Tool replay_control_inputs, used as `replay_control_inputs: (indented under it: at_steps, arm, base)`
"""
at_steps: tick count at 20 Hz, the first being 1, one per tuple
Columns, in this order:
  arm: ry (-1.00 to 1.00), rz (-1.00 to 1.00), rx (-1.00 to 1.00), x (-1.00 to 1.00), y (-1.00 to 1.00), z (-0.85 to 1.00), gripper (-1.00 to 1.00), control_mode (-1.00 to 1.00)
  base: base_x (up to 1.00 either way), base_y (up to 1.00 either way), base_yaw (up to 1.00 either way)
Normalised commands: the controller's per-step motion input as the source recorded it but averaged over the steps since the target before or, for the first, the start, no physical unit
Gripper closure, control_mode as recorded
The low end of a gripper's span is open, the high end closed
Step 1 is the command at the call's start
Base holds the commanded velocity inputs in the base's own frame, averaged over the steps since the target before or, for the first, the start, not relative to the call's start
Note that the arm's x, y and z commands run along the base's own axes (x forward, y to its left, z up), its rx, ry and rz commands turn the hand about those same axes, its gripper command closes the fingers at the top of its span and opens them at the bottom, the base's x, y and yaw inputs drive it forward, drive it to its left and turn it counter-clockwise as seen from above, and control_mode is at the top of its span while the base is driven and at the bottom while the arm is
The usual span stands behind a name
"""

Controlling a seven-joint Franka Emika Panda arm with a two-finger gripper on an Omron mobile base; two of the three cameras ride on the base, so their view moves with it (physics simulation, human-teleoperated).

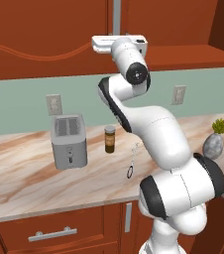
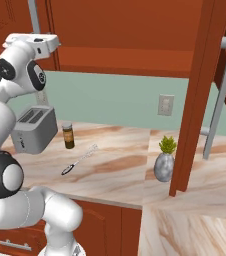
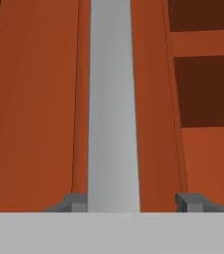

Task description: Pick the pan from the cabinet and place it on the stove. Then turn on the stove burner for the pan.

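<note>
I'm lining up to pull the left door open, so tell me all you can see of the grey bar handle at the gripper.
The bar handle is a smooth, matte grey vertical bar, metal by its look, mounted near the edge of the closed reddish-brown cabinet door. In the hand view it runs straight up the frame between the gripper's fingertips, close to the left one, with a gap to the right. The jaws are open; I cannot confirm contact.

no readable text, labels, brands, numbers or signs anywhere

The cabinet (image 1: 44, 34) looks like smooth reddish-brown wood. Its bar handle (image 3: 113, 104) appears matt grey metal. The counter (image 1: 29, 183) resembles polished marble.
</note>
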Motion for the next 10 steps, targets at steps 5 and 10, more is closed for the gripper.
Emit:
replay_control_inputs:
  at_steps: [5,10]
  arm:
    - [0.0,0.0,-0.01,0.43,0.22,-0.11,1.0,-1.0]
    - [0.0,0.0,-0.03,0.45,0.27,-0.14,1.0,-1.0]
  base:
    - [0.0,0.0,0.0]
    - [0.0,0.0,0.0]
